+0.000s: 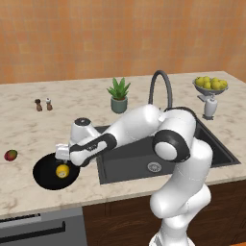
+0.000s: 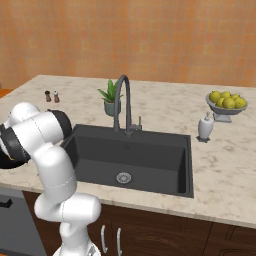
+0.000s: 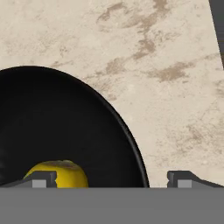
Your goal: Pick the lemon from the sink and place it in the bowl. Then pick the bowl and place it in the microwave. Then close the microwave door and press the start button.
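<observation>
My fingers (image 3: 111,178) stand wide apart and hold nothing; in the hand view the two dark tips rise at the bottom, one in front of the lemon (image 3: 59,174), the other over bare marble beyond the bowl's rim. The lemon (image 1: 62,170) lies inside the black bowl (image 1: 44,174), which sits on the table (image 1: 29,129) close to its front edge, just left of the sink (image 1: 134,161). My hand hangs directly above the bowl, on its sink side.

The sink (image 2: 145,150) is sunk into the table near the front edge, a round drain in its floor. Left of the bowl, near the table's left edge, lies a red-green mango (image 1: 10,154).

Behind the sink the dark arched faucet (image 2: 121,100) rises, and beside it stands a small potted plant (image 1: 119,95). Toward the back left of the table are two small shakers (image 1: 43,104), close together. At the far right stands a white dispenser bottle (image 2: 205,127), and just beyond it a stemmed silvery dish of yellow fruit (image 2: 227,101).
</observation>
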Robot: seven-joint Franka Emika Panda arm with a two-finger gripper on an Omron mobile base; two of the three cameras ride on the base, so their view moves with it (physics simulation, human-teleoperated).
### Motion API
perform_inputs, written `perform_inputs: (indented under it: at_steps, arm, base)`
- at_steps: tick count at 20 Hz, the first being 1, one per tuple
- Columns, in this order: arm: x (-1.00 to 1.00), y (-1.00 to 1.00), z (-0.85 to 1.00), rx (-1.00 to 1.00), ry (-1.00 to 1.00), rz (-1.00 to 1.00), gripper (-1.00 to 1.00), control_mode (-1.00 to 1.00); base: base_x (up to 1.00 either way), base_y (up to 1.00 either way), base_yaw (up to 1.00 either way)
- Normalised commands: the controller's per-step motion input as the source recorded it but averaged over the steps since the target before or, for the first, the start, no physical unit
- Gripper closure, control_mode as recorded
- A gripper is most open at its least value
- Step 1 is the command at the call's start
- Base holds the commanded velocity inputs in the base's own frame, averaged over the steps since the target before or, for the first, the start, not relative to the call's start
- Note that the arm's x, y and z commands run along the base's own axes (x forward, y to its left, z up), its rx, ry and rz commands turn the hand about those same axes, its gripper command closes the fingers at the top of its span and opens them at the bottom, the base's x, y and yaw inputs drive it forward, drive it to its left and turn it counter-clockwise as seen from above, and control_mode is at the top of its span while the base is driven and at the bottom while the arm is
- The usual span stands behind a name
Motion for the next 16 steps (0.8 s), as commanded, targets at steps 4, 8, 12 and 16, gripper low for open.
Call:
perform_inputs:
  at_steps: [4,8,12,16]
  arm:
    - [-0.11,-0.30,-0.12,0.08,-0.04,0.01,-1.00,-1.00]
    - [0.00,-0.02,-0.29,0.01,0.00,0.05,-1.00,-1.00]
    - [0.00,0.10,-0.24,0.00,0.00,0.06,1.00,-1.00]
    - [0.00,0.14,-0.03,-0.02,0.00,0.02,1.00,-1.00]
  base:
    - [0.00,0.00,0.00]
    - [0.00,0.00,0.00]
    - [0.00,0.00,0.00]
    - [0.00,0.00,0.00]
